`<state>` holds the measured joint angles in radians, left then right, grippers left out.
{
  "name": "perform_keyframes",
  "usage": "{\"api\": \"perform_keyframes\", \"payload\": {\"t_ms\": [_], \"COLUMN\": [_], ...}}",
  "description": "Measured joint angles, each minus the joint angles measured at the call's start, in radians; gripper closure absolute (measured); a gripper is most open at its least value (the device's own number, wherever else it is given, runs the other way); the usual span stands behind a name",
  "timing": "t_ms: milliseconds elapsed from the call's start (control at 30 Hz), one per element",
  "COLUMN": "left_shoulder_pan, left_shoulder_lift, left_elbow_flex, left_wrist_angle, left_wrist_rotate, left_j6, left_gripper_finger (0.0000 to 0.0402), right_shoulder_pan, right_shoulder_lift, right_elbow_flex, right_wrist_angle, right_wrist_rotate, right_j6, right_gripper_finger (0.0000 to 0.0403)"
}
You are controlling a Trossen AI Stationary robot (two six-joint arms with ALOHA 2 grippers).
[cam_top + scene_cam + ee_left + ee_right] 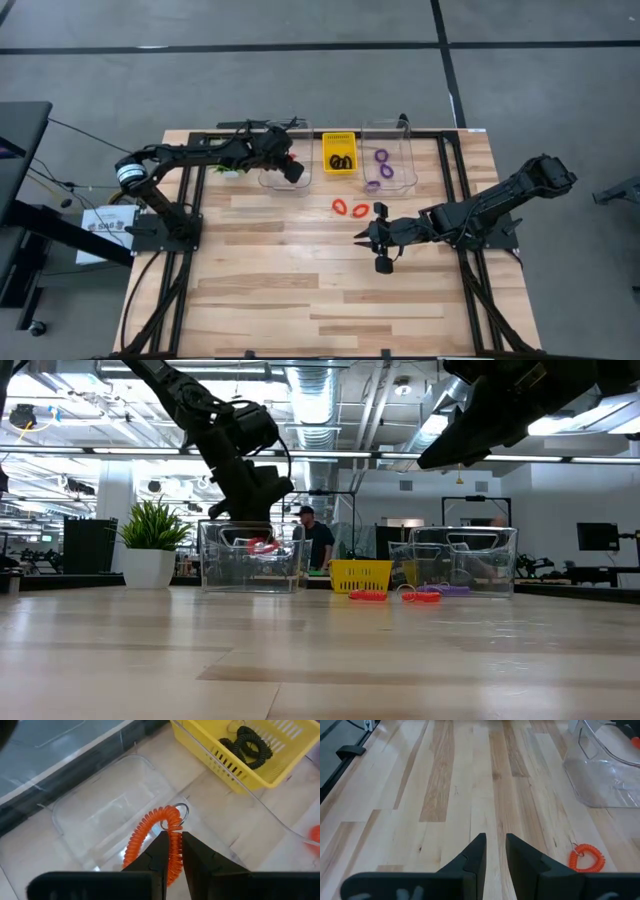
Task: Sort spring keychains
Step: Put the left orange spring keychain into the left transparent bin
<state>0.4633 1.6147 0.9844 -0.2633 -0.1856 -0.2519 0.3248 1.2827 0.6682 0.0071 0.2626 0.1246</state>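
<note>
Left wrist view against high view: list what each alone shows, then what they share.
Only the left wrist view shows the left gripper clamped on a red keychain over the clear bin.

Only the high view shows the right gripper hovering over bare table, and purple keychains.

Both show the yellow basket holding black keychains.

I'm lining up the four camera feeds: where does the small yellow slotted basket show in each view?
High view: the yellow slotted plastic basket sits between two clear bins at the table's far edge.
Low view: centre, on the tabletop.
Left wrist view: upper right.
Right wrist view: not in it.
Shared landmark: the black coiled keychains inside it.
</note>
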Motion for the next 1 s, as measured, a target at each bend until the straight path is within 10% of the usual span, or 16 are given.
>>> {"api": "perform_keyframes", "payload": {"t_ms": [1000], "left_shoulder_pan": [0.000], "left_shoulder_lift": [0.083], "left_elbow_flex": [0.001], "left_wrist_angle": [0.070], "left_wrist_rotate": [0.000], "left_j6": [0.012], "left_gripper_finger": [0.0338], "right_shoulder_pan": [0.002], "right_shoulder_lift": [0.000], "right_elbow_flex": [0.000], "right_wrist_angle": [-0.001], "right_wrist_rotate": [0.000], "right_j6": [0.008], "right_gripper_finger": [0.0337]}}
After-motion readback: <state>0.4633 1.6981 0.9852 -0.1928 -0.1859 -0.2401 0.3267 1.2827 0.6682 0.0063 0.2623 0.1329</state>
